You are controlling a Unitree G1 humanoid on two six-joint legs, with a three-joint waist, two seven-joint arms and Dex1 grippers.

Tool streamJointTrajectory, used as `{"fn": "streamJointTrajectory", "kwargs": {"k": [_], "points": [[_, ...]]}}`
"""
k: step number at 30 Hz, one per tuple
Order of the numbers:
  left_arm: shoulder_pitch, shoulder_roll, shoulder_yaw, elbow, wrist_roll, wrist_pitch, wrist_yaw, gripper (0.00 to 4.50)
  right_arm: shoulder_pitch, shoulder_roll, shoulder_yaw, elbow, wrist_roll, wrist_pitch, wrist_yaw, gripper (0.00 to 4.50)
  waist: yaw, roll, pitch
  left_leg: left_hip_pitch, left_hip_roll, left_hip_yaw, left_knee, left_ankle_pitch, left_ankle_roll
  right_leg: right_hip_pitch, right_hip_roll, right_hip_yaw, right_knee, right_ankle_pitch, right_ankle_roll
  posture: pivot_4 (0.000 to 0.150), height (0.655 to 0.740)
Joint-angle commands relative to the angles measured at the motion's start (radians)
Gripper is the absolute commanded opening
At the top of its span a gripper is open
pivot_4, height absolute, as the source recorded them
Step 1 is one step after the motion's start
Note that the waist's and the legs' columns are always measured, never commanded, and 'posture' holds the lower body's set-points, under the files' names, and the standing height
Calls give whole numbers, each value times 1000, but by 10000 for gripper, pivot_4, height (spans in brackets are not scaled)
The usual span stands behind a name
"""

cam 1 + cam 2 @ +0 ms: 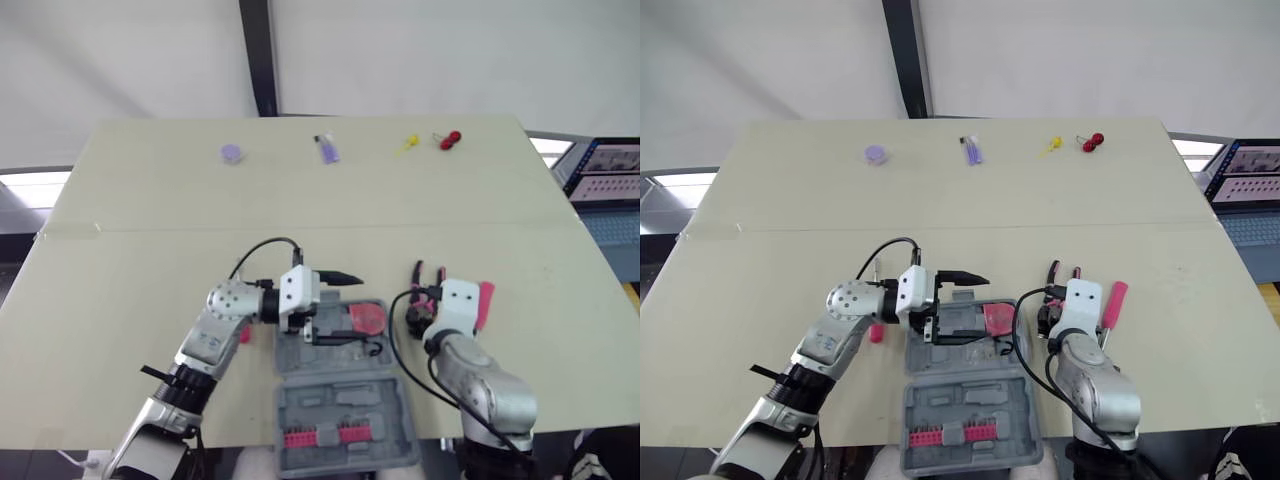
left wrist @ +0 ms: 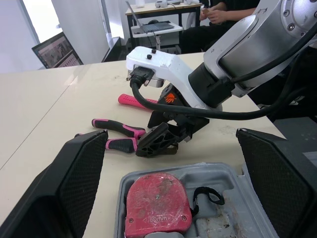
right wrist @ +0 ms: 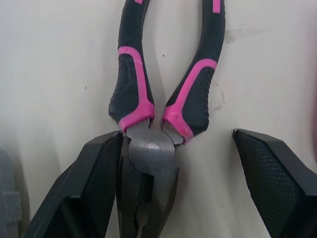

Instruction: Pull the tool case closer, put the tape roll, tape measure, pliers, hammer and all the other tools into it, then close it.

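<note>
Tool case (image 1: 345, 400), of grey moulded plastic, is seen opened flat at the near edge of the pale, smooth bench (image 1: 150, 250). A red, rounded tape measure (image 1: 367, 318) is seated in a recess of the farther half, and a row of pink bits (image 1: 320, 436) is set in the nearer half. The left end effector (image 1: 338, 277) is held over the farther half. The right end effector (image 1: 422, 305) is poised at the pliers (image 1: 418, 272), which lie on the bench just right of the case. A pink-handled tool (image 1: 485, 303) is laid just to their right. Far back, well apart from the case, a small lilac roll (image 1: 232, 153) is seen.

From the left wrist, that end effector's two black, cross-hatched fingers (image 2: 74, 188) are seen spread wide with nothing held between them. The tape measure and its black loop (image 2: 203, 196) are shown below.

From the right wrist, the fingers (image 3: 94, 188) are likewise spread wide and closed on nothing. The pliers' dull steel head is seen between them, close against one finger; whether it is touched cannot be told. The curved handles are sheathed in black and pink rubber.
</note>
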Motion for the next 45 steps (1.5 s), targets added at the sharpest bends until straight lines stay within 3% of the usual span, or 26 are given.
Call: {"fn": "streamJointTrajectory", "kwargs": {"k": [1, 10, 13, 17, 18, 27, 31, 35, 40, 45], "points": [[5, -2, -4, -36, -1, -4, 1, 45000, 22, 6, 12, -24, -2, 31, 15, 37503, 0, 0, 0, 0, 0, 0, 0, 0, 0, 0, 0, 0, 0, 0, 0, 1500, 7400], [7, -2, -6, -39, -2, 0, 5, 45000, 8, 23, 12, 4, -11, 13, 15, 37503, -1, 0, 0, 0, 0, 0, 0, 0, 0, 0, 0, 0, 0, 0, 0, 1500, 7400], [9, -1, -5, -43, -2, 3, 8, 45000, 13, 21, 7, 24, -18, -8, 17, 29519, -2, 0, 0, 0, 0, 0, 0, 0, 0, 0, 0, 0, 0, 0, 0, 1500, 7400], [12, 0, -2, -46, -3, 6, 10, 45000, 11, 20, 4, 35, -25, -29, 15, 10824, 0, 0, 0, 0, 0, 0, 0, 0, 0, 0, 0, 0, 0, 0, 0, 1500, 7400], [13, 0, -1, -46, -3, 7, 10, 45000, 10, 19, 4, 35, -27, -32, 16, 9678, 0, 0, 0, 0, 0, 0, 0, 0, 0, 0, 0, 0, 0, 0, 0, 1500, 7400], [24, 22, 23, -53, -11, -6, 7, 45000, -42, -10, -53, -81, 8, -1, 41, 9690, 0, 1, 0, 0, 0, 0, 0, 0, 0, 0, 0, 0, 0, 0, 0, 1500, 7400], [43, 70, 77, -142, -56, 22, 9, 45000, -84, -180, -44, -163, 62, 11, 195, 9690, 0, 3, 2, -4, 0, 0, 0, 0, 0, -4, 0, 0, 0, 0, 0, 1500, 7400], [127, 160, 157, -178, -88, 25, -10, 45000, -97, -463, 40, -227, 158, -75, 509, 9690, -7, 3, 2, -7, 0, 0, 0, 0, 0, -7, 0, 0, 0, 0, 0, 1500, 7400], [346, 271, 274, -250, -116, -16, -28, 45000, -131, -766, 138, -193, 223, -245, 891, 9690, -26, 2, 3, -3, -1, -2, -3, 0, 0, -6, 1, 0, -2, 0, 0, 1500, 7400], [558, 279, 392, -341, -156, -53, 22, 45000, -254, -933, 314, -124, 156, -391, 1117, 9690, -18, -1, 5, -4, -1, -3, 0, 0, 0, -5, 0, 0, -1, 0, 0, 1500, 7400]]}}
